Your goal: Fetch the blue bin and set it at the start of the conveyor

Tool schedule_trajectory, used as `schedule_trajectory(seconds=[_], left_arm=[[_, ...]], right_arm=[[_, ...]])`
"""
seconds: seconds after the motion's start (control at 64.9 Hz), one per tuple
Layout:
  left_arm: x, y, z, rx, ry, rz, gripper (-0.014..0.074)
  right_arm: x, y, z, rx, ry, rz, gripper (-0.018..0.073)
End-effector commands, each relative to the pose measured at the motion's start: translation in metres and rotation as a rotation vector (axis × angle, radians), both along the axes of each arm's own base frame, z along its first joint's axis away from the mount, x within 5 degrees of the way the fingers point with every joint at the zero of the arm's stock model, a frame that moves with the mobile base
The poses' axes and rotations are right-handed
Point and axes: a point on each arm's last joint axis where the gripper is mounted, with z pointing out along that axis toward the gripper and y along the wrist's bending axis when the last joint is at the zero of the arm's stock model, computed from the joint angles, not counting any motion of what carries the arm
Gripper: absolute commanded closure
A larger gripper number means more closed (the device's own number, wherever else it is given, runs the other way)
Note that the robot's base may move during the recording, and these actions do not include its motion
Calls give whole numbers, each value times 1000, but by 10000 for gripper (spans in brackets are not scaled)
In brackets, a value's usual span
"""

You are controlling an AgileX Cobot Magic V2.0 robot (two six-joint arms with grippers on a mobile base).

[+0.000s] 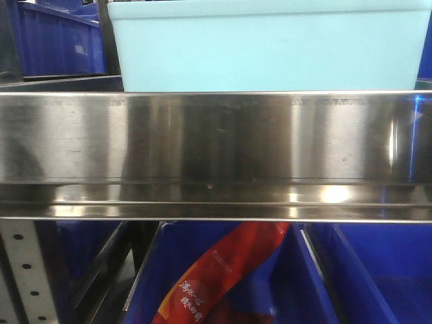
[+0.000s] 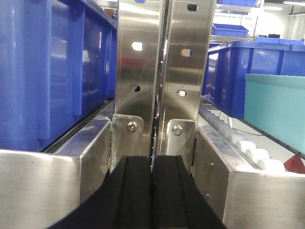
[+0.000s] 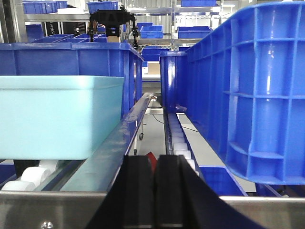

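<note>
The light turquoise-blue bin (image 1: pixel 270 44) sits on the shelf just behind the shiny steel shelf rail (image 1: pixel 216 145). It also shows at the right edge of the left wrist view (image 2: pixel 276 112) and at the left of the right wrist view (image 3: pixel 59 114), resting on white rollers. My left gripper (image 2: pixel 153 164) is shut and empty, in front of the steel upright posts (image 2: pixel 159 62), left of the bin. My right gripper (image 3: pixel 155 164) is shut and empty, right of the bin, over the steel divider rail (image 3: pixel 119 148). The conveyor start is out of view.
Dark blue ribbed crates stand on either side: one at the left of the left wrist view (image 2: pixel 47 67), one at the right of the right wrist view (image 3: pixel 248 90), one behind the bin (image 3: pixel 76 59). A red bag (image 1: pixel 216 277) lies in a blue crate on the shelf below.
</note>
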Motion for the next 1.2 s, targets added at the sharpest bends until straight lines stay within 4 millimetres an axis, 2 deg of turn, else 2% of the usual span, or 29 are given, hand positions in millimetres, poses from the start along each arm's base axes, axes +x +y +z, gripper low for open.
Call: schedule_trajectory(seconds=[0.0,0.57,0.955,1.078,1.186], left_arm=[[-1,0,3,1,-24,-4,707],[-1,0,5,-1,-53,-5,707],[-3,0,20,-17,-164,-8,707],[-10,0,46,22,-149,-1,678],[-19,1,74,68,-118,18,539]], right_arm=[[-1,0,3,-16,-27,-3,721],[-1,0,4,-17,-40,-4,721],[-1,-1,8,-21,-88,-10,721],[-11,1,47,-11,-128,4,721],[-23,4,80,-12,-86,25,690]])
